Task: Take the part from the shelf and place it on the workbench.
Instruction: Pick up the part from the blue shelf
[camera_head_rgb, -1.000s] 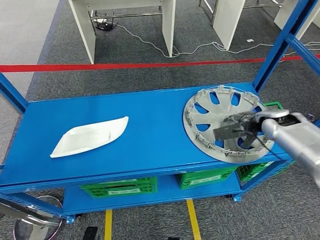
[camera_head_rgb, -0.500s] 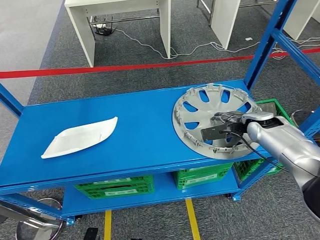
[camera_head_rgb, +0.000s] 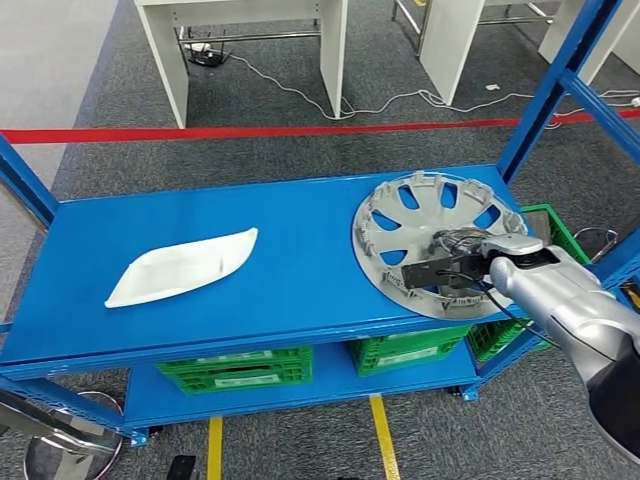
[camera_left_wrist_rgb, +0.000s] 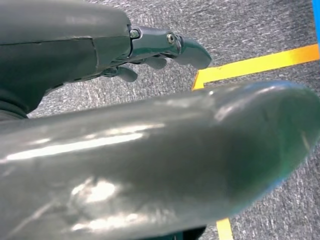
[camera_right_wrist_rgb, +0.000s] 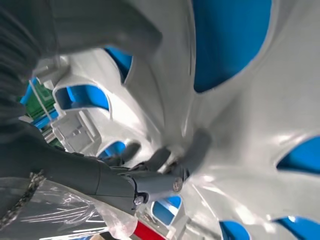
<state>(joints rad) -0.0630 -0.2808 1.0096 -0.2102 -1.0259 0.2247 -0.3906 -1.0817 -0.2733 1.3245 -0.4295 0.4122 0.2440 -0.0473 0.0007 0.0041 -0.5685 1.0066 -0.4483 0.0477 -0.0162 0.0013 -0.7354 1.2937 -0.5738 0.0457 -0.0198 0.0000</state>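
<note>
A silver wheel cover (camera_head_rgb: 423, 215) lies flat at the right end of the blue shelf (camera_head_rgb: 302, 260), its near rim hanging over the front edge. My right hand (camera_head_rgb: 445, 265) rests on its middle. In the right wrist view the dark fingers (camera_right_wrist_rgb: 196, 147) curl against the hub of the wheel cover (camera_right_wrist_rgb: 264, 115), and the thumb lies over a spoke, so the hand grips it. A white elongated plastic part (camera_head_rgb: 181, 268) lies on the left half of the shelf. My left hand (camera_left_wrist_rgb: 151, 47) hangs over the carpet with its fingers apart, holding nothing.
Green crates (camera_head_rgb: 234, 368) (camera_head_rgb: 411, 350) sit on the lower shelf level. A blue upright (camera_head_rgb: 540, 90) rises at the right rear corner. Red tape (camera_head_rgb: 226, 132) crosses the carpet behind the shelf, with white desk legs (camera_head_rgb: 170, 60) beyond. Yellow floor lines (camera_head_rgb: 385, 440) run toward me.
The camera has shifted a little. My right hand has slid slightly toward the wheel cover's hub; the wheel cover has slid a little left, and the white part stays where it was on the shelf.
</note>
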